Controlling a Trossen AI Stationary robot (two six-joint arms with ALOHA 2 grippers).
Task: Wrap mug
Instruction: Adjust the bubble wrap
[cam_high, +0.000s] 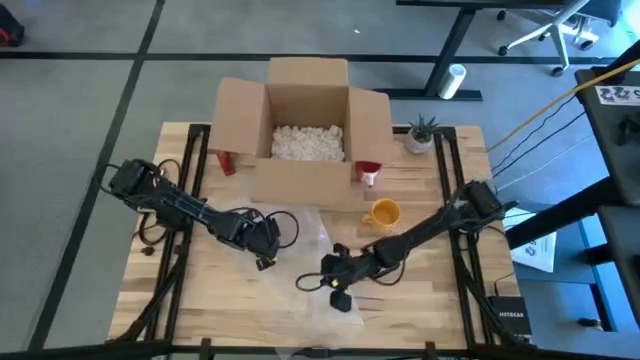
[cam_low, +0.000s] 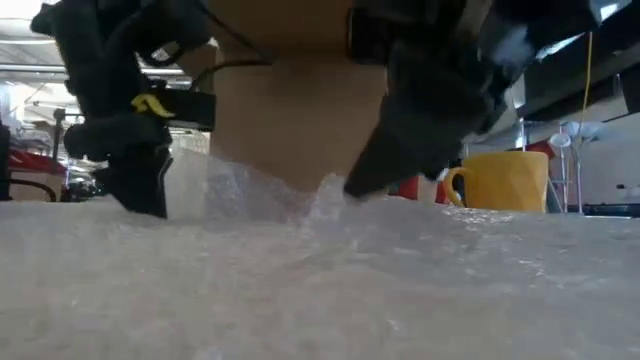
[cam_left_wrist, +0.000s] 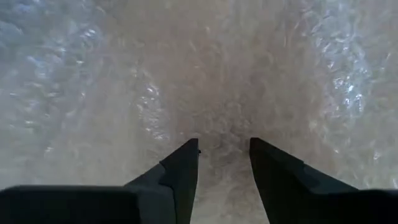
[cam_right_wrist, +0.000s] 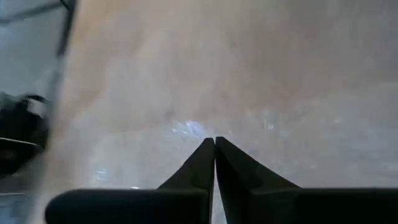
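High view: a clear sheet of bubble wrap (cam_high: 320, 255) lies on the wooden table (cam_high: 180, 300) in front of an open cardboard box (cam_high: 305, 125) half filled with white packing peanuts (cam_high: 308, 142); the yellow mug (cam_high: 383, 213) stands upright just beyond the sheet's far right corner, near the box's front wall, touched by neither arm; the left gripper (cam_high: 266, 243) is down at the sheet's left part, its fingers (cam_left_wrist: 180, 177) parted with crinkled wrap showing between them (nothing is held there); the right gripper (cam_high: 335, 290) is low over the sheet's near middle, its two fingers (cam_right_wrist: 202, 168) pressed tip to tip, and whether a fold of wrap is pinched between them I cannot tell, though in the low view the wrap rises in a small peak just under it; a small potted plant (cam_high: 421, 133) sits at the table's far right, beside the box
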